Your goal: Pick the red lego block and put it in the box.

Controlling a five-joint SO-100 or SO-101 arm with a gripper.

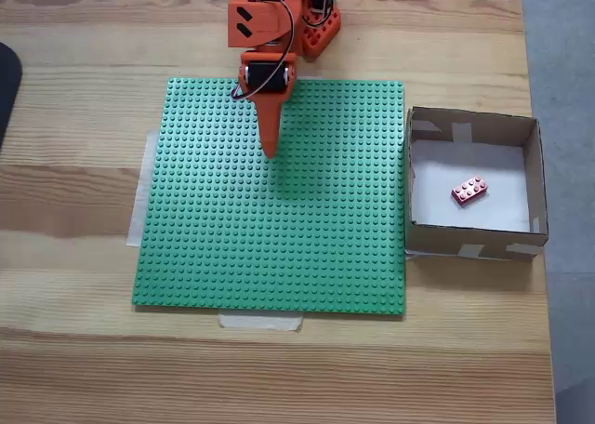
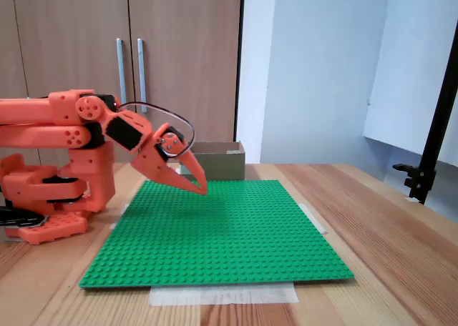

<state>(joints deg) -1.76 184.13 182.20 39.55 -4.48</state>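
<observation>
Since the red lego block (image 1: 469, 191) already lies on the white bottom of the box (image 1: 535, 173), right of frame, the job looks done. Upper centre, the claw (image 1: 271, 149) hangs closed and empty above the green baseplate (image 1: 279, 247).

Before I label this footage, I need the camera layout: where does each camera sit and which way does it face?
A fixed view: above the wooden table, looking straight down on the green baseplate, box and red lego block; the arm's upper links and gripper show.
A fixed view: near table height, side-on toward the cabinet doors; the whole arm and base show.
Shared: baseplate, box, gripper hanging over the baseplate.
</observation>
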